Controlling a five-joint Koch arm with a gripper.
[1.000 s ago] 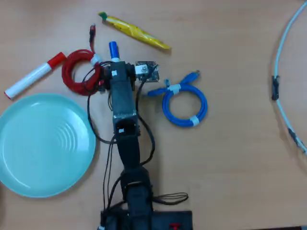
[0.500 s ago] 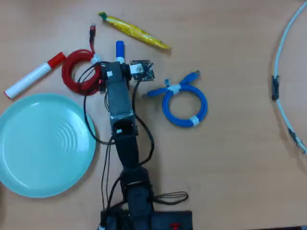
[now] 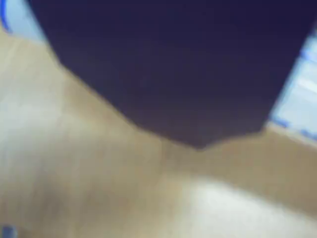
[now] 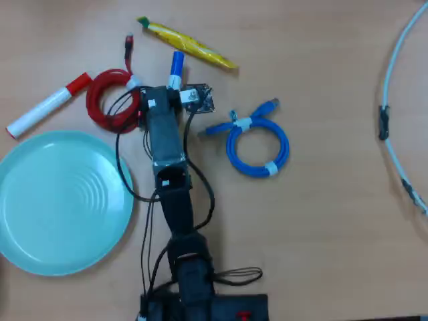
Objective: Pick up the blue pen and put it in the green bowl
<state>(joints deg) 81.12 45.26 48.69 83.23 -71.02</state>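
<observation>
The blue pen lay just beyond the front of the arm in the overhead view, its blue cap poking out past the wrist toward the yellow packet, its long axis running nearly straight away from the arm's base with a slight tilt to the right. The rest of the barrel was hidden under the gripper, so the jaws sat directly over it and roughly in line with it. They were clamped on the pen; the wrist view was filled by a blurred dark shape over tan table.

The green bowl lay well apart, toward the lower left of the overhead view, past the red cable coil. A red-capped marker and a blue cable coil lay to either side. No writing or label could be read.
</observation>
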